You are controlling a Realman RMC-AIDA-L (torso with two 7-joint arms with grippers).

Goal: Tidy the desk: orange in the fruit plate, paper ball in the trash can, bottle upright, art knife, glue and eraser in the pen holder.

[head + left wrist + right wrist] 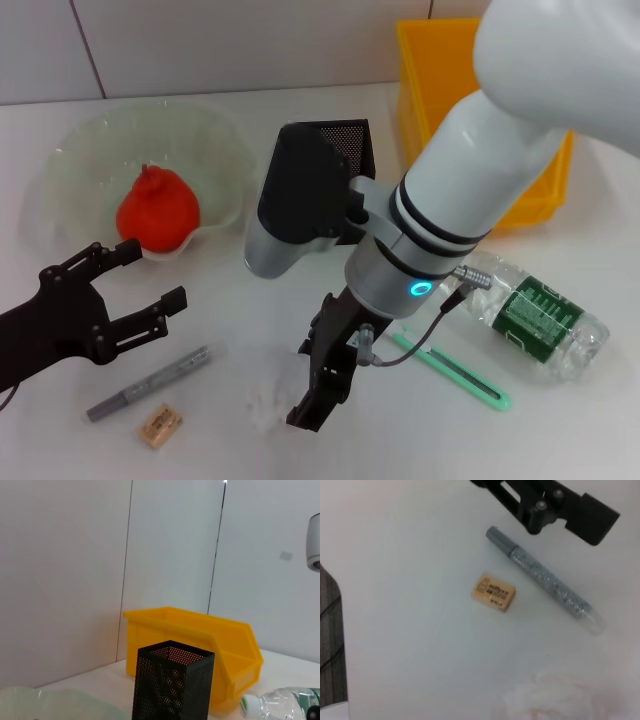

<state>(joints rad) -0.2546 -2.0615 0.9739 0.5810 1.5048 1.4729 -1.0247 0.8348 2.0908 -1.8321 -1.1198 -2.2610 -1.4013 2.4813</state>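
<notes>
Hovering just beside the paper ball (pixel 268 392), the right gripper (pixel 322 395), opening unclear, seems lined up to grab it, while the left gripper (pixel 140 288) waits wide open beyond the glue (pixel 150 382).

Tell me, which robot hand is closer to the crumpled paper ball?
The right. Its end effector hangs right beside the paper ball, almost over it. The left end effector is farther off, open near the fruit plate, beyond the glue pen.
</notes>
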